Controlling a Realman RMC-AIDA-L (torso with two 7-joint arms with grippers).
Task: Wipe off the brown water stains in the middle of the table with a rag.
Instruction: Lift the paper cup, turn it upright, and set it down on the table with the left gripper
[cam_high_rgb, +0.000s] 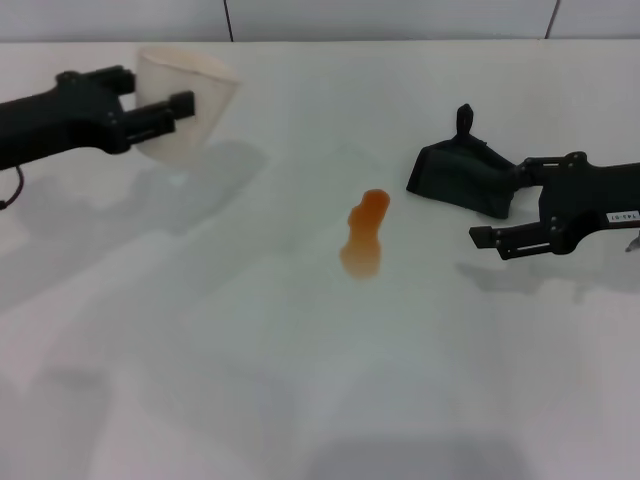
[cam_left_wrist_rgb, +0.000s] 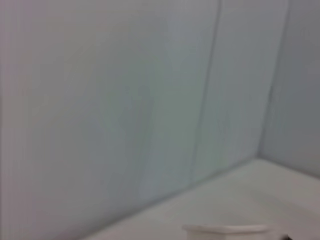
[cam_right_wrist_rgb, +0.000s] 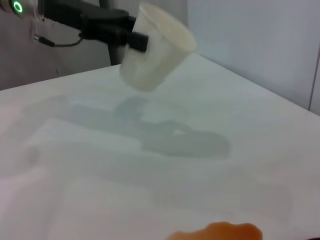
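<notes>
In the head view, the brown water stains (cam_high_rgb: 363, 236) lie mid-counter (cam_high_rgb: 250, 380) as an elongated orange-brown puddle, while the right pincer (cam_high_rgb: 492, 213) sits at the right, its fingers spread around the near edge of a dark rag (cam_high_rgb: 460, 176) without yet closing; the left pincer (cam_high_rgb: 165, 113) is clamped on a white cup (cam_high_rgb: 185, 100) held tilted above the far left. The left wrist view shows only the wall, a strip of the counter and the cup's rim (cam_left_wrist_rgb: 226, 229). In the right wrist view the puddle (cam_right_wrist_rgb: 220, 232) lies close below. Best to pinch the rag firmly, lower it flat, and drag leftward across the whole stain.
</notes>
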